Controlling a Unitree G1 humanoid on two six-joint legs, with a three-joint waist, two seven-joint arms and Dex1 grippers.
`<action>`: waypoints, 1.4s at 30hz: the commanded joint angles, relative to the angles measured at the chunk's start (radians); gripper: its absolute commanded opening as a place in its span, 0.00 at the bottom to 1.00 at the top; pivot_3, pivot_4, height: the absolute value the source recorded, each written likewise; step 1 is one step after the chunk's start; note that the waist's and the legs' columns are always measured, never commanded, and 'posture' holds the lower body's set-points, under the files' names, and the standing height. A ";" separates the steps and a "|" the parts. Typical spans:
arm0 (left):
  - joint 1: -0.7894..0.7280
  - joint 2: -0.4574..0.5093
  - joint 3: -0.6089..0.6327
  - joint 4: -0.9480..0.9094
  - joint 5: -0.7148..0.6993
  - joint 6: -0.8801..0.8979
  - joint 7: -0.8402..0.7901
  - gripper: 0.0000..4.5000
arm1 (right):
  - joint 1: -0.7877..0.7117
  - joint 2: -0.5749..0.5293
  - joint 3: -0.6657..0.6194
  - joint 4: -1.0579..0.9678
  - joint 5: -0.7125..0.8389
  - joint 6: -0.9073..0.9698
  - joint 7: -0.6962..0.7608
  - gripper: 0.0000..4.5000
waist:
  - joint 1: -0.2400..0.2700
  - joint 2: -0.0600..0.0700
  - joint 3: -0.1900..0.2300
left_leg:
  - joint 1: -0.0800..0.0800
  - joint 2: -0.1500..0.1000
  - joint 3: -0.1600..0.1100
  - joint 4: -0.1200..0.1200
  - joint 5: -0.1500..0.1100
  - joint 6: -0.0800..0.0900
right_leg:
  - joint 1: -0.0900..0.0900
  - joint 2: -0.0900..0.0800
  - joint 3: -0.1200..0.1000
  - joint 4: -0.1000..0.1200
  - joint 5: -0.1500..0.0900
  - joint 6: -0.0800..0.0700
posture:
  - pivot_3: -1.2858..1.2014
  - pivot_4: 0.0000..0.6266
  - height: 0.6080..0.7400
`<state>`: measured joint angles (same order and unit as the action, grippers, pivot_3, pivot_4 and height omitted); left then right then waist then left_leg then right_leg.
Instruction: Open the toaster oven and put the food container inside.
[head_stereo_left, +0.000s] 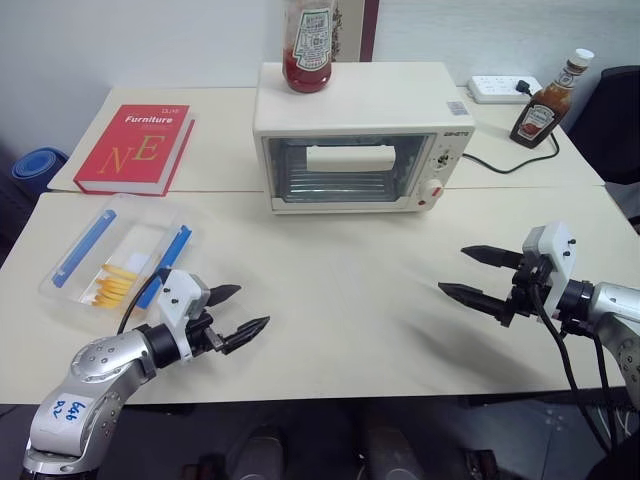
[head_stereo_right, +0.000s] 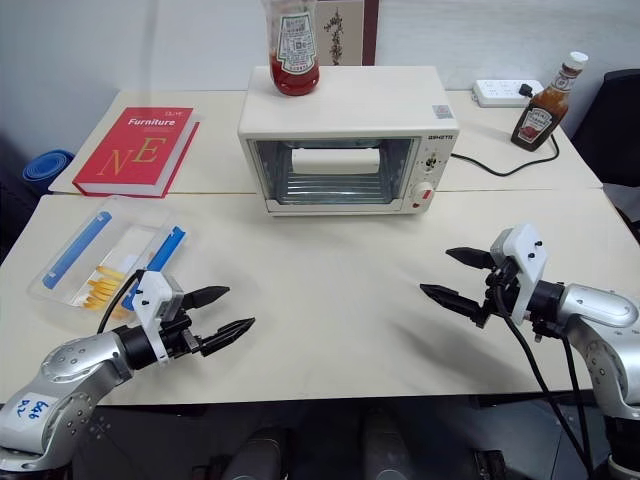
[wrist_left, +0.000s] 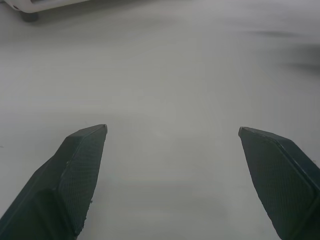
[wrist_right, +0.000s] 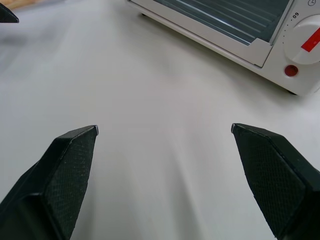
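While the toaster oven (head_stereo_left: 363, 140) sits shut at the table's (head_stereo_left: 340, 300) back, door facing the robot, the food container (head_stereo_left: 118, 259) lies near-left, long axis running away. Left gripper (head_stereo_left: 235, 312) and right gripper (head_stereo_left: 478, 275) hover low, spread wide, empty, pointing inward.

Looks like an office or lab corner: plain cream tables (head_stereo_left: 330, 300) pushed together, power strip (head_stereo_left: 503, 89) by the wall, hardback book (head_stereo_left: 135, 148), toaster oven (head_stereo_left: 360, 137) with ketchup bottles (head_stereo_left: 308, 45).

closed toaster oven (head_stereo_left: 360, 140), food container (head_stereo_left: 115, 260) left
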<state>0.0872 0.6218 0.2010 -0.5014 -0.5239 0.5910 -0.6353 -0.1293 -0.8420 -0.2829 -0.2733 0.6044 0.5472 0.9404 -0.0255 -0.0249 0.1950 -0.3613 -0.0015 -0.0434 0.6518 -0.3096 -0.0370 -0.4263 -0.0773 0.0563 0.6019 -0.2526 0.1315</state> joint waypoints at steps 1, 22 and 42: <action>0.003 -0.003 0.010 -0.035 -0.012 -0.007 0.002 1.00 | -0.020 -0.005 -0.012 -0.024 0.010 -0.002 -0.001 0.99 | 0.000 0.000 0.000 | 0.000 0.000 0.000 0.000 0.000 0.000 | 0.000 0.000 0.000 0.000 0.000 0.000 | 0.52 0.24 1.00; -0.262 0.073 0.147 -0.078 -0.372 0.225 0.010 1.00 | -0.379 0.166 0.104 0.137 0.060 0.102 -0.094 0.99 | -0.002 0.000 0.000 | 0.000 0.000 0.000 0.001 0.000 0.000 | 0.000 0.000 0.000 0.002 0.000 0.000 | 0.52 0.24 1.00; -0.488 0.204 0.070 -0.020 -0.344 0.207 0.005 1.00 | -0.737 0.327 0.269 0.459 -0.092 -0.062 0.113 0.99 | -0.004 0.000 0.001 | -0.010 0.000 0.000 0.000 0.001 -0.003 | -0.012 0.000 0.000 0.006 0.001 0.001 | 0.52 0.24 1.00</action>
<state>-0.3852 0.8274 0.2610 -0.5281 -0.8862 0.8284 -0.6316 -0.8745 -0.5061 -0.0064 0.2742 0.4721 0.4834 1.0126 -0.0294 -0.0245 0.1957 -0.3718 -0.0015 -0.0434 0.6515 -0.3083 -0.0396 -0.4382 -0.0774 0.0560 0.6079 -0.2521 0.1324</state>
